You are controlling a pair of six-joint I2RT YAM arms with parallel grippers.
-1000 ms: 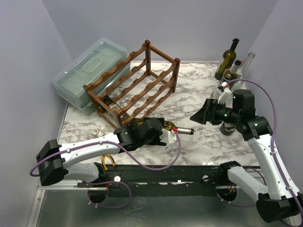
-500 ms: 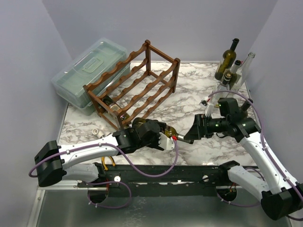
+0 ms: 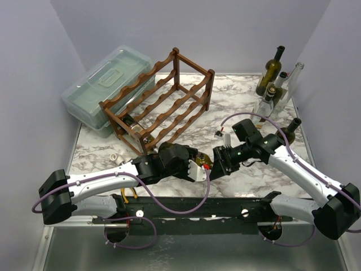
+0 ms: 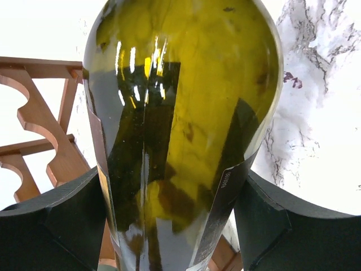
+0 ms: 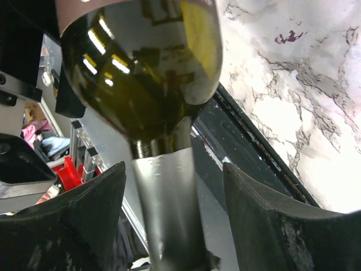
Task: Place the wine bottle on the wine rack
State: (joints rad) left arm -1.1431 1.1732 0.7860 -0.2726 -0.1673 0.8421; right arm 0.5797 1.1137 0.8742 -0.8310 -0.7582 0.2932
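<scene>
My left gripper (image 3: 187, 164) (image 4: 172, 183) is shut on the body of a green wine bottle (image 4: 180, 107), which lies roughly level just in front of the wine rack (image 3: 163, 101). From above only a sliver of the bottle (image 3: 198, 161) shows past the gripper. The bottle's foil-capped neck (image 5: 166, 214) points right, and my right gripper (image 3: 218, 160) (image 5: 174, 169) stands around it, open, with a gap on each side. The rack's brown wavy rails (image 4: 45, 130) show behind the bottle. Another bottle (image 3: 136, 127) lies in the rack's low tier.
A translucent lidded plastic box (image 3: 107, 84) sits behind the rack at the left. Several upright bottles (image 3: 273, 70) stand at the back right corner, and a dark bottle (image 3: 291, 129) stands beside my right forearm. A small white ring (image 3: 114, 157) lies near the left front.
My right arm swung left and down from mid-table to the bottle's neck, and its jaws narrowed. My left gripper shifted slightly toward the near edge, still holding the bottle.
</scene>
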